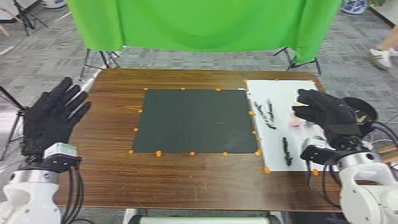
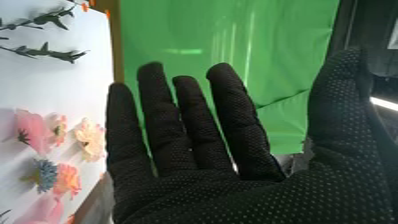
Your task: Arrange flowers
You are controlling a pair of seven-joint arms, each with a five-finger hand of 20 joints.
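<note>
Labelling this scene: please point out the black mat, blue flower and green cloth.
Black mat (image 1: 195,121): head view, its middle.
Blue flower (image 2: 46,175): right wrist view, its petals.
Green cloth (image 1: 204,25): head view, its middle.

A brown wooden table carries a dark, squarish mat near its middle and, beside it on the right, a white sheet. Orange tabs dot their edges.

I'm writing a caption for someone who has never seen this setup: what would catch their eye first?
Probably the bright green cloth hanging beyond the far edge of the table. Next might come the dark mat in the table's middle, then the black-gloved right hand near the white sheet on the right, where pink flowers lie.
</note>
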